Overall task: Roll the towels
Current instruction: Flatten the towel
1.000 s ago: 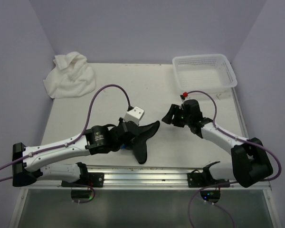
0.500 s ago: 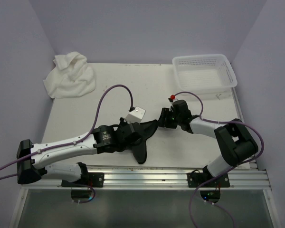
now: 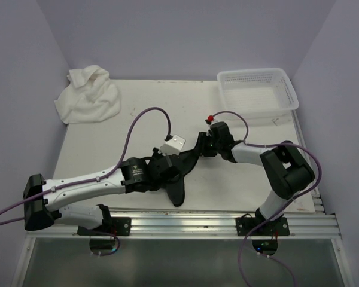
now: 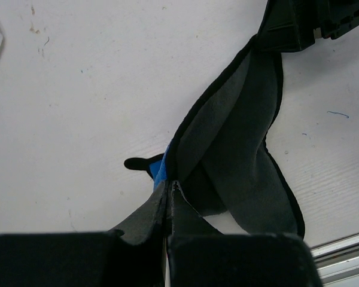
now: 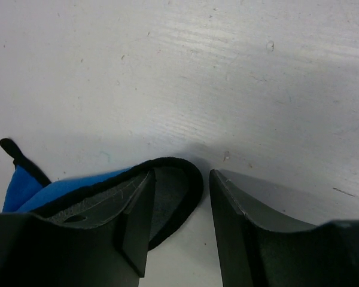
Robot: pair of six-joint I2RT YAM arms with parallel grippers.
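The small towel point(image 3: 184, 174), bright blue on one side and dark grey with a black hem on the other, lies crumpled at the table's middle front. My left gripper point(image 4: 170, 185) is shut on a fold of it, with blue cloth point(image 4: 158, 170) showing just beyond the tips. At the towel's far upper corner, my right gripper point(image 5: 180, 176) is open and low over the table. The rounded corner point(image 5: 188, 179) sits between its fingers, against the left one. The large white towel point(image 3: 88, 95) lies bunched at the far left corner.
A white perforated basket point(image 3: 251, 73) stands at the far right corner. The table's front rail point(image 3: 185, 222) runs just behind the arm bases. Purple cables loop above both arms.
My right gripper has moved left to the blue towel's upper corner and its jaws have narrowed. The left arm has shifted slightly right, still shut on the towel.
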